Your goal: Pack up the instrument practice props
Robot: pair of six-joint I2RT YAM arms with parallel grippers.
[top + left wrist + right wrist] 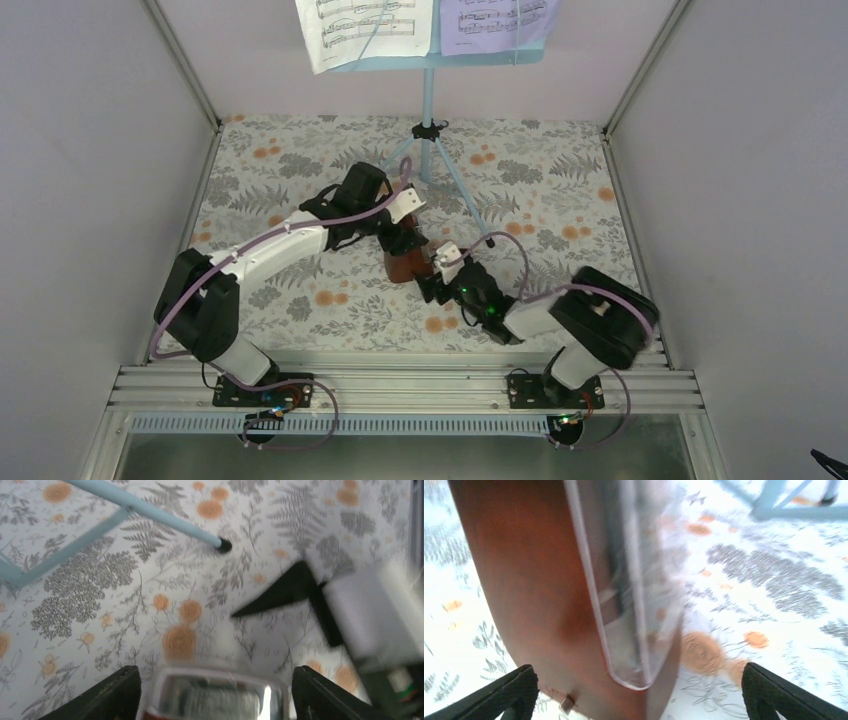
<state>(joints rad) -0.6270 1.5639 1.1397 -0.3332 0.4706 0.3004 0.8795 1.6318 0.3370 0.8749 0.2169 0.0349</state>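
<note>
One surface (280, 160), covered in a cloth of grey ferns and orange flowers, carries everything. One light-blue music stand (427, 95) rises at the 12 o'clock edge of it, upright on spread tripod legs. One leg runs toward 5 o'clock and ends in a black foot (223, 545) on the cloth.

The stand's desk is the one holder in sight, and it holds two pages. One white sheet (365, 30) sits at the 9 o'clock side and one lavender sheet (497, 22) at the 3 o'clock side. Both are printed with staves and lean on the desk's lip, and the white one hangs slightly lower.

One reddish-brown metronome (534, 580) with a clear front cover is near the middle of the surface, at 6 o'clock from the stand and well apart from its pole. Whether it rests on the cloth or is raised off it, I cannot tell.

Two hands meet at the metronome. The left hand (215, 692) comes in from 11 o'clock with its fingers apart. They straddle the metronome's top, one just beside each flank, with a thin gap showing. The right hand (644, 695) comes in from 4 o'clock with its fingers spread wide. One is low against the brown side, the other stands well clear over the cloth, and it is not clamped on anything.
</note>
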